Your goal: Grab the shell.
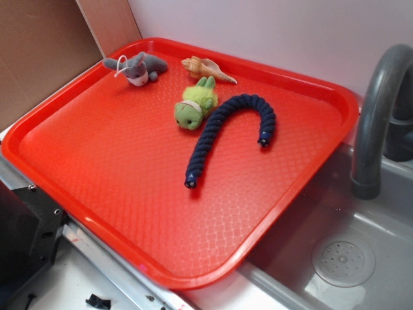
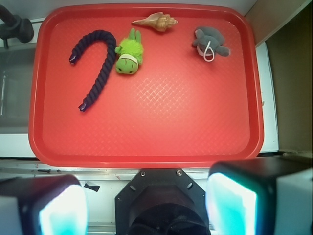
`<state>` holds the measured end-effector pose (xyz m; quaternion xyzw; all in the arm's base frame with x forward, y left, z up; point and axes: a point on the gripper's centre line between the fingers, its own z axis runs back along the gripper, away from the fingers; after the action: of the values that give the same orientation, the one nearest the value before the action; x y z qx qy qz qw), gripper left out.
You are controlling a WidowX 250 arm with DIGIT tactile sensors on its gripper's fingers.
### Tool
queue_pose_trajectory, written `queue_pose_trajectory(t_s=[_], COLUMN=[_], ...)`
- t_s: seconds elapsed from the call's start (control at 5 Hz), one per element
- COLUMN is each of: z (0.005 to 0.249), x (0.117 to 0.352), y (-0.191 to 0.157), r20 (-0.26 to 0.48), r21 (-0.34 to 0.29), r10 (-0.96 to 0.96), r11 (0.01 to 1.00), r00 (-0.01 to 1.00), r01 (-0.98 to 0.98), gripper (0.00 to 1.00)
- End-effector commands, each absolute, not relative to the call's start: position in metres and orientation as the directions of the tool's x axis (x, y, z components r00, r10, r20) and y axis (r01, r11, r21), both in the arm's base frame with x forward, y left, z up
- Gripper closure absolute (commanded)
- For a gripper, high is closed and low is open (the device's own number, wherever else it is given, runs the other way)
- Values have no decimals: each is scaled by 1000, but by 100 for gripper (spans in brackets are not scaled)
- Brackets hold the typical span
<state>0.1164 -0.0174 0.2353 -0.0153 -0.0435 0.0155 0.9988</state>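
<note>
Tan shell (image 2: 155,21) lies untouched at the tray's (image 2: 146,147) far edge; my gripper (image 2: 146,205) hangs spread, everything left.

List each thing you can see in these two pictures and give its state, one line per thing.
Shell: lying on its side near the tray's far edge, untouched.
Green plush toy: lying beside the rope.
Grey plush toy: lying apart from the others.
Blue rope: bent like a cane, lying flat.
Red tray: flat, holding all four things.
Gripper: open, holding nothing, outside the tray's near edge.
Sink: looks dry.
</note>
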Motion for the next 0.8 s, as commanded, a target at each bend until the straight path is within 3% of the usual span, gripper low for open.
queue_pose_trajectory(t_s=[0.0, 0.4, 0.6], z=[235, 211, 200], x=[116, 165, 203], y=[-17, 3, 13], r20=[86, 209, 235], r21=[-32, 82, 194], r10=[32, -226, -454], r11=[999, 974, 888], r00=[996, 952, 860], r01=[-30, 213, 416], gripper=[0, 0, 0])
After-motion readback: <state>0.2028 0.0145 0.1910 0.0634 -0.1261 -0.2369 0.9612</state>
